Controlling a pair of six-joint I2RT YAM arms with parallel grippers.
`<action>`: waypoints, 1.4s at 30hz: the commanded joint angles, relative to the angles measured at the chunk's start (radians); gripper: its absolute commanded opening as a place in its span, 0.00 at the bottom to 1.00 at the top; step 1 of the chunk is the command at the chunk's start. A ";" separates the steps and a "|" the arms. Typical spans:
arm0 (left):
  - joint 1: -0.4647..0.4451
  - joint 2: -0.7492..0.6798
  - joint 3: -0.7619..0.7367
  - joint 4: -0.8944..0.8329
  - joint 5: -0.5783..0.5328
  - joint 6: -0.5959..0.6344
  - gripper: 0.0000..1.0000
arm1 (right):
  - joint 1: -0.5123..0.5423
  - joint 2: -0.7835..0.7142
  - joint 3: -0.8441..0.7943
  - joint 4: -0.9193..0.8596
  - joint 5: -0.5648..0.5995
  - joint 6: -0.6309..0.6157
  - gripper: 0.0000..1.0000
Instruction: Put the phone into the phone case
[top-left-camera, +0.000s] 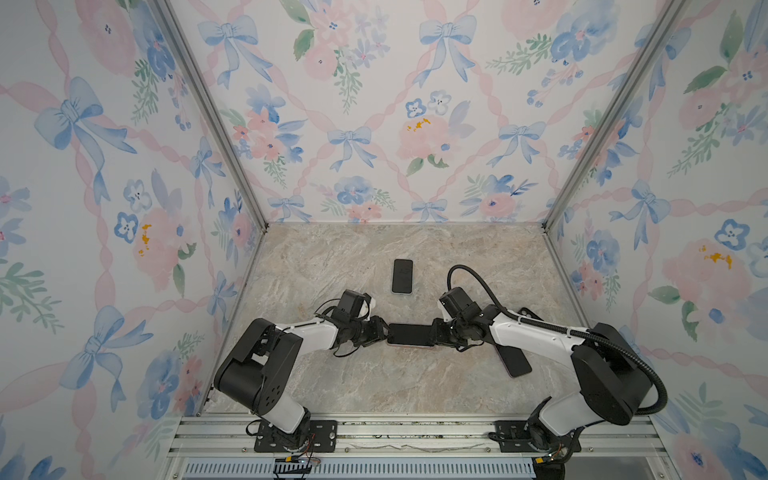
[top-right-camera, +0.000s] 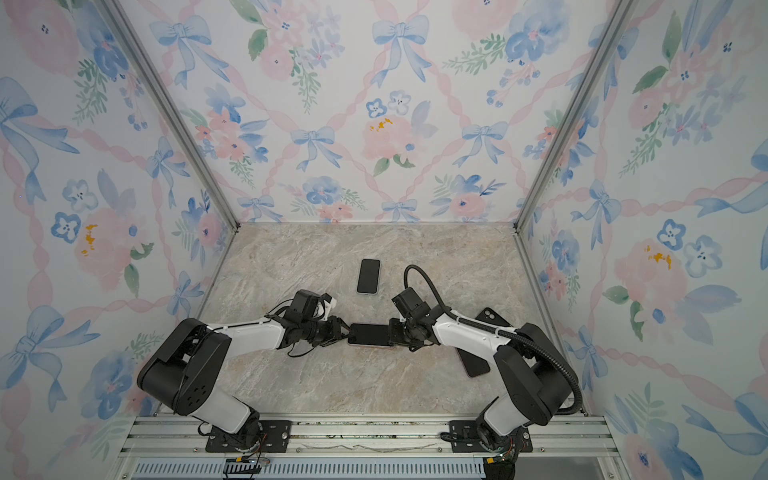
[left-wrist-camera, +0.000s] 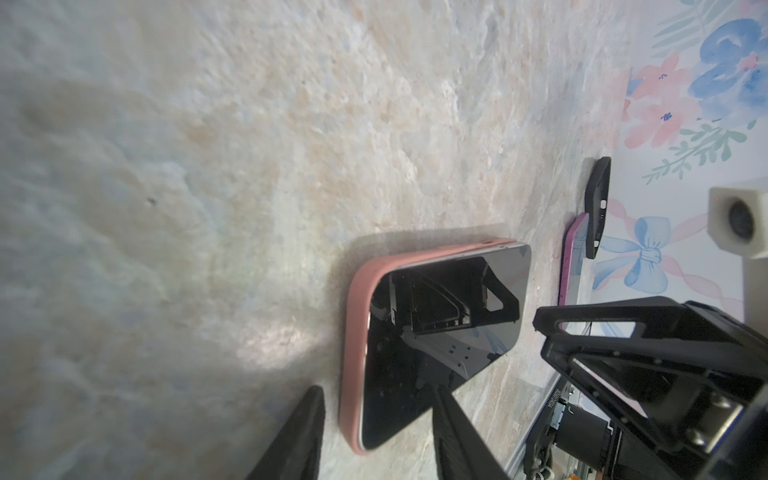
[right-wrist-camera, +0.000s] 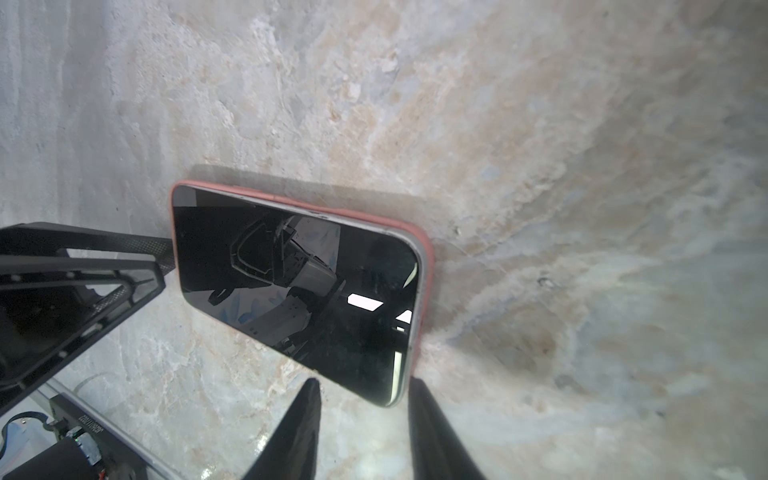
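The phone (top-left-camera: 410, 334) (top-right-camera: 370, 334) lies screen up in a pink phone case (left-wrist-camera: 353, 332) (right-wrist-camera: 428, 257) at the table's middle. Its silver rim shows above the case's lip along one long side and at one end. My left gripper (top-left-camera: 384, 332) (left-wrist-camera: 376, 388) is open at the phone's left end, with a corner of the phone between its fingers and a gap on the case side. My right gripper (top-left-camera: 434, 332) (right-wrist-camera: 365, 381) is open at the right end, its fingers straddling that corner without clamping it.
Another dark phone (top-left-camera: 402, 276) lies further back at the centre. A third phone with a pink-purple edge (top-left-camera: 515, 361) (left-wrist-camera: 571, 257) lies under my right arm, and a black case (top-right-camera: 492, 318) (left-wrist-camera: 598, 203) sits beside it near the right wall.
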 joint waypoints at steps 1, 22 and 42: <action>-0.002 -0.011 -0.048 -0.090 -0.014 0.016 0.43 | 0.010 -0.013 -0.021 -0.017 -0.018 -0.012 0.38; -0.017 0.047 -0.033 -0.099 -0.065 0.046 0.09 | 0.015 0.042 -0.043 0.048 -0.048 0.001 0.33; -0.006 0.158 0.161 -0.154 -0.170 0.113 0.25 | 0.014 0.057 -0.018 0.050 -0.048 -0.006 0.34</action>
